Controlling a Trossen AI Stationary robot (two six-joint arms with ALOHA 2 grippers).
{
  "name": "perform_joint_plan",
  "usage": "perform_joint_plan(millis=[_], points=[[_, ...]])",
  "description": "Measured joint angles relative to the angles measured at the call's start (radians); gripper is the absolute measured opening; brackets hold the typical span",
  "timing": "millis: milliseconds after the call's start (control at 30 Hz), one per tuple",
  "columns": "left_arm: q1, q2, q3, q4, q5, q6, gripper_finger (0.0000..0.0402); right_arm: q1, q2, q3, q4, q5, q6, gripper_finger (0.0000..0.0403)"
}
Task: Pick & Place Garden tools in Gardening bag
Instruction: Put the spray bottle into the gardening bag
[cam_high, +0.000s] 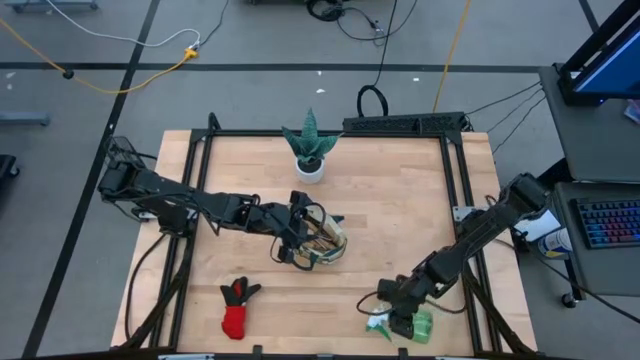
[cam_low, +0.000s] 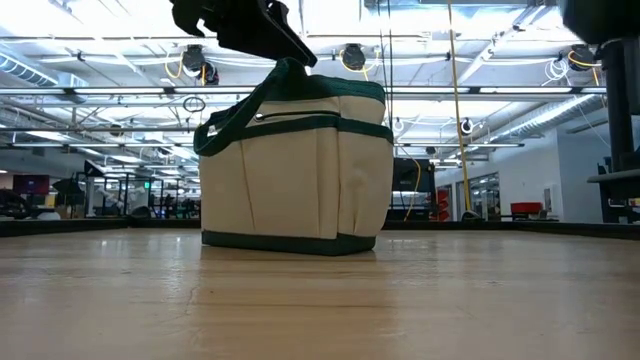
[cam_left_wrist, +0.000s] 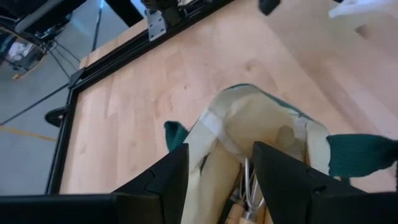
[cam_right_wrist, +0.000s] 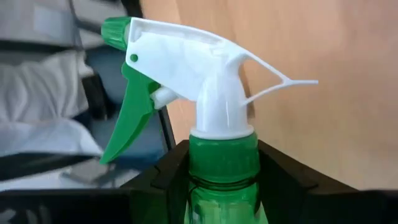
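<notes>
With the right claw (cam_right_wrist: 219, 171) pinching the neck of the spray bottle (cam_high: 412, 325) at the table's (cam_high: 400, 210) five o'clock, it should lift straight before swinging toward the gardening bag (cam_high: 318, 243) at centre, whose mouth the part-open left claw (cam_left_wrist: 217, 180) hovers over.

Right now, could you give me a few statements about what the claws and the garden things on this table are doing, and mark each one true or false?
1. The right claw has its fingers on either side of the green spray bottle at its neck. True.
2. The left claw is over the gardening bag, its fingers open. True.
3. The red-black glove is inside the bag. False: it lies on the wooden table, near the front edge.
4. The spiky plant stands at the table's far side. True.
5. The bag has tipped over. False: in the low view it stands upright.
</notes>
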Motion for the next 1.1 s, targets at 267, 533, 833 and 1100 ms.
perform_joint_plan(millis=[267, 533, 833, 1100], points=[[-0.018, 0.0, 0.0, 0.002, -0.012, 0.0, 0.0184, -0.012, -0.158, 0.0, 0.004, 0.333, -0.208, 0.0145], [-0.054, 0.0, 0.0, 0.002, -0.065, 0.005, 0.0184, -0.079, -0.236, 0.0, 0.064, 0.444, -0.436, 0.0149], [-0.084, 0.0, 0.0, 0.014, -0.095, 0.008, 0.0184, -0.195, -0.235, 0.0, 0.254, 0.438, -0.719, 0.0144], [-0.122, 0.0, 0.0, 0.016, -0.233, 0.01, 0.0184, -0.301, -0.235, 0.0, 0.405, 0.438, -0.908, 0.0143]])
